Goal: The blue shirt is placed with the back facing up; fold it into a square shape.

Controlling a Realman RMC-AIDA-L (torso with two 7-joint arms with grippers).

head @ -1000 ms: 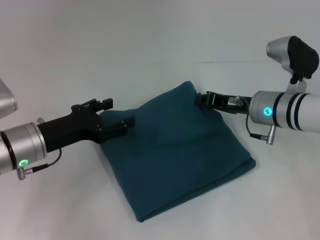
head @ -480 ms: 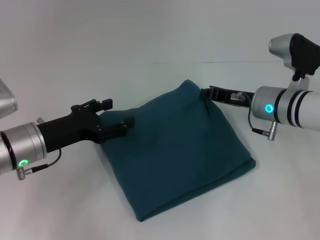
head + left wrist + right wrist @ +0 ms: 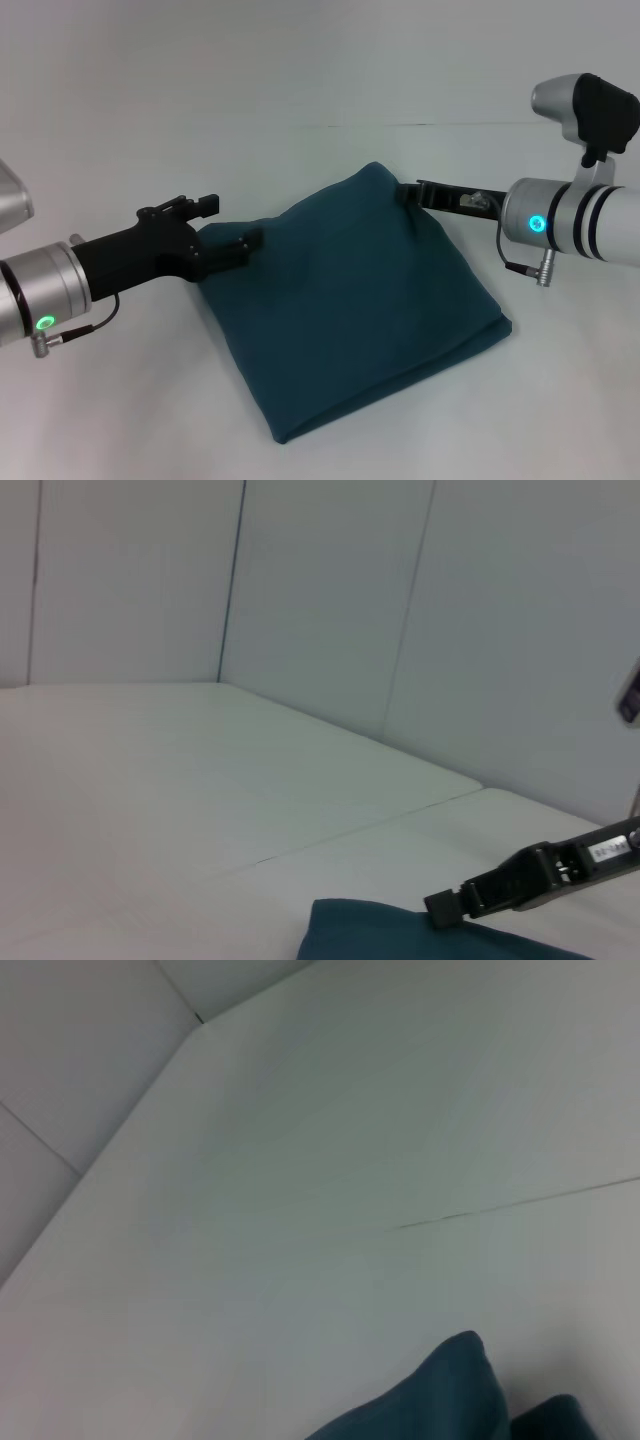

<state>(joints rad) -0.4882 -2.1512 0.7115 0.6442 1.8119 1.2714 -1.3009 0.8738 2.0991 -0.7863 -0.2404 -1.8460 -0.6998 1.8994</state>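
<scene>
The blue shirt lies folded into a rough square on the white table, plain side up, one corner pointing at me. My left gripper is at the shirt's left corner, open, with one fingertip at the cloth edge and holding nothing. My right gripper touches the far right corner of the shirt. It also shows in the left wrist view, at the shirt's edge. The right wrist view shows only a shirt corner.
A thin seam runs across the table behind the shirt. Pale walls stand beyond the table's far edge. Nothing else lies on the table in view.
My right gripper is still at the shirt's far right corner and has hardly moved. My left gripper has pulled slightly back left from the shirt's left corner. The shirt has not moved.
</scene>
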